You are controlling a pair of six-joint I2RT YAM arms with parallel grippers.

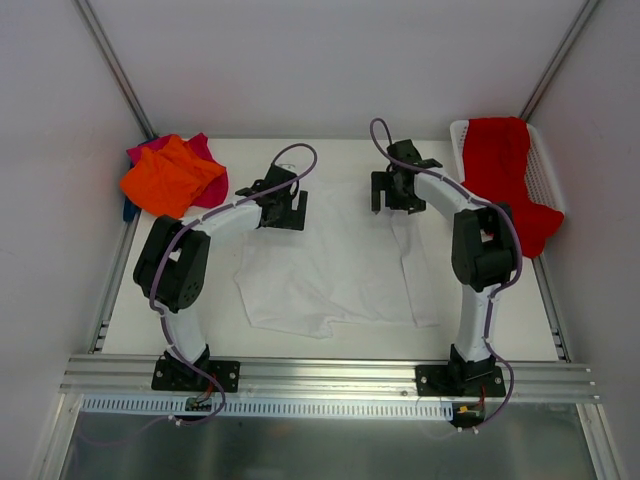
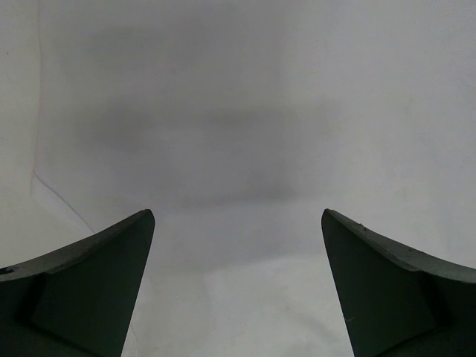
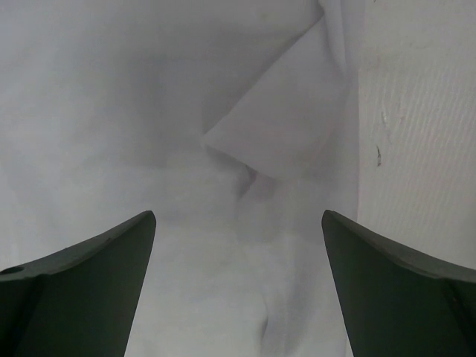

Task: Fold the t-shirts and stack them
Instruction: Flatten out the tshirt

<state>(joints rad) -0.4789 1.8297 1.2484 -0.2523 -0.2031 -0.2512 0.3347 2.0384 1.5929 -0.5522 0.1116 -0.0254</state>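
White t-shirt flat at centre of table | far edge runs left-right | left gripper over its left end, right gripper over its right end | both jaws spread, empty

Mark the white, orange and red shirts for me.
White shirt [image 1: 330, 270]: top view, middle of the spread cloth.
Orange shirt [image 1: 172, 180]: top view, centre of the bunched cloth.
Red shirt [image 1: 498, 155]: top view, upper part of the cloth.
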